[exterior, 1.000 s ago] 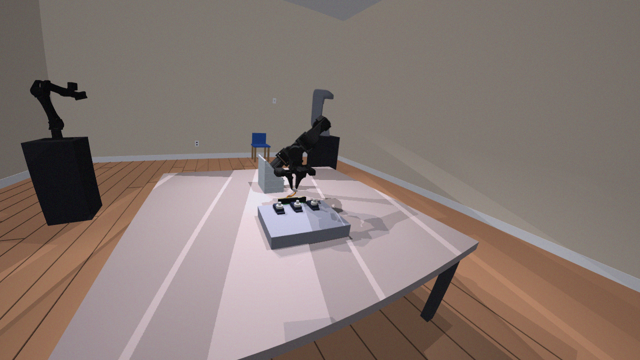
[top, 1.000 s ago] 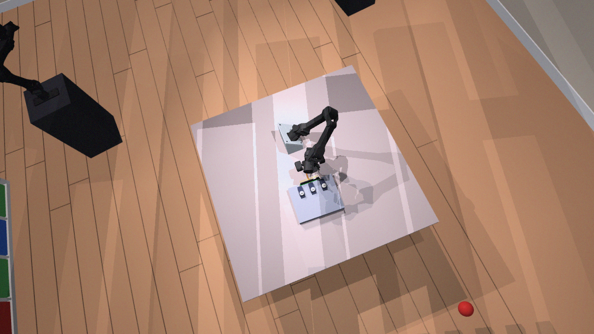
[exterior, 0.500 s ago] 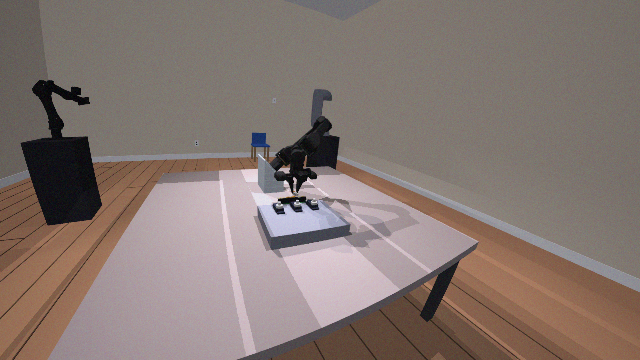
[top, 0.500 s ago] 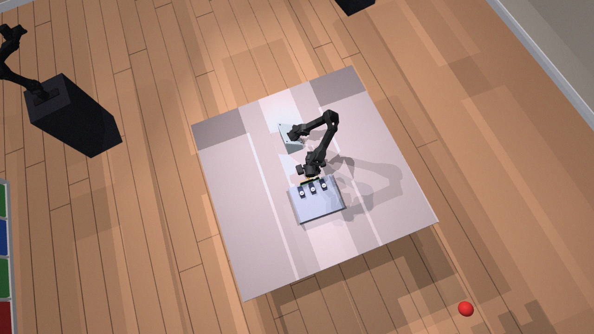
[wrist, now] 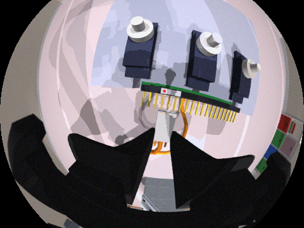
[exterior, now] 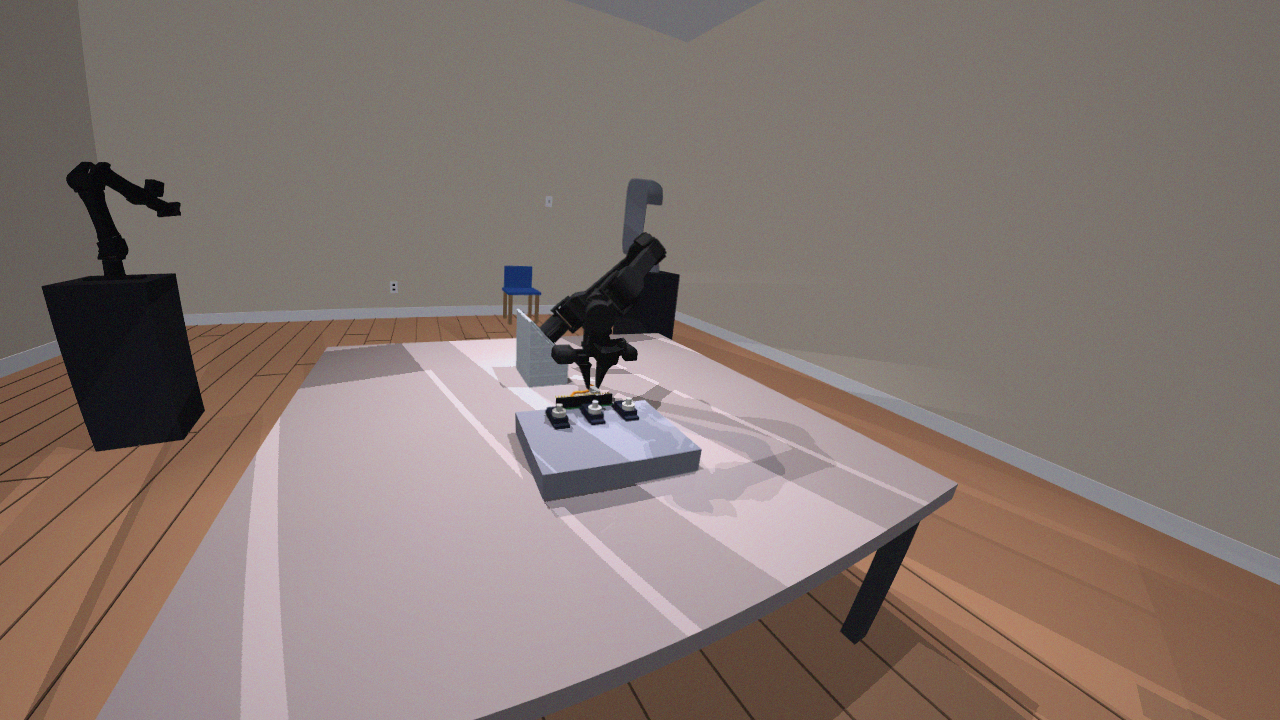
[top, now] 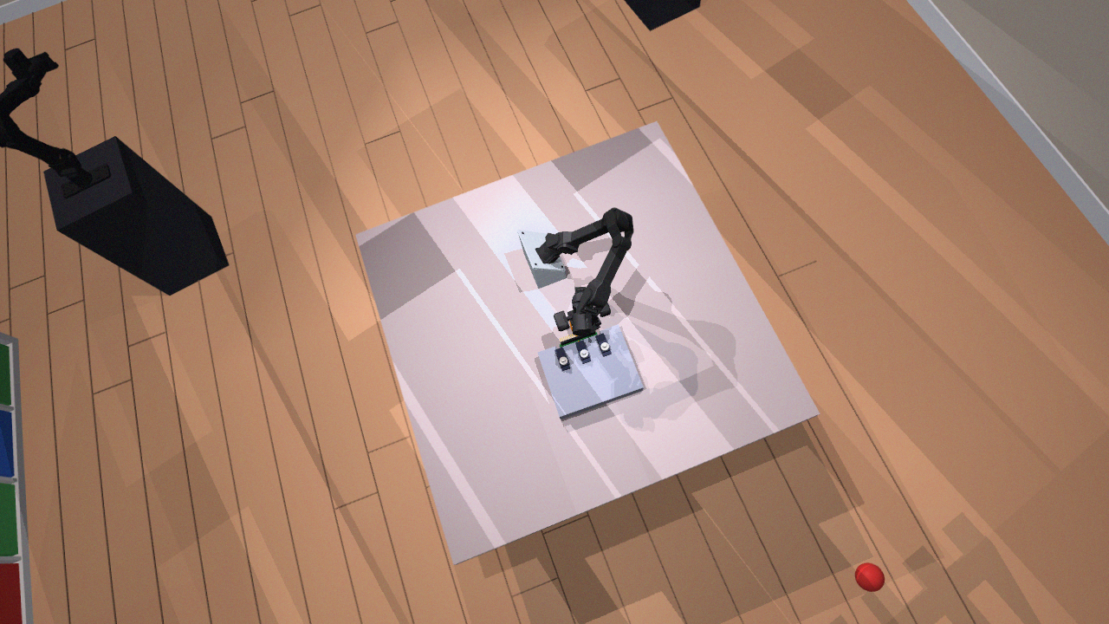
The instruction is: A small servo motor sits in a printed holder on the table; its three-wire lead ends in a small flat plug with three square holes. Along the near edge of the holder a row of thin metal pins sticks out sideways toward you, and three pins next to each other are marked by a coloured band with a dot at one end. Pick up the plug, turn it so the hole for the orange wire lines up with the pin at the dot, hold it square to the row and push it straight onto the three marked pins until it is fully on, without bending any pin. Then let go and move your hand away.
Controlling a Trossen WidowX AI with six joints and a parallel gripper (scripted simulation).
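My gripper (wrist: 163,133) (exterior: 595,389) is shut on the whitish flat plug (wrist: 162,121), one black finger on each side. The plug's front faces the row of yellow pins (wrist: 150,99) and is right at the tips below the marked band (wrist: 172,92); whether it touches them I cannot tell. The band's red dot (wrist: 164,90) is at its left end. Behind the plug, orange wire shows at left, centre and right. The orange lead (wrist: 185,126) loops up on the right to the header. The grey-blue holder (top: 597,395) (exterior: 617,461) (wrist: 177,19) lies beyond; the plug's holes are hidden.
Three dark blue servos with white round tops stand on the holder, including the left one (wrist: 139,54) in the wrist view. The arm's pale angled base (top: 547,271) (exterior: 538,358) is behind the pin side. A red ball (top: 869,576) lies on the floor.
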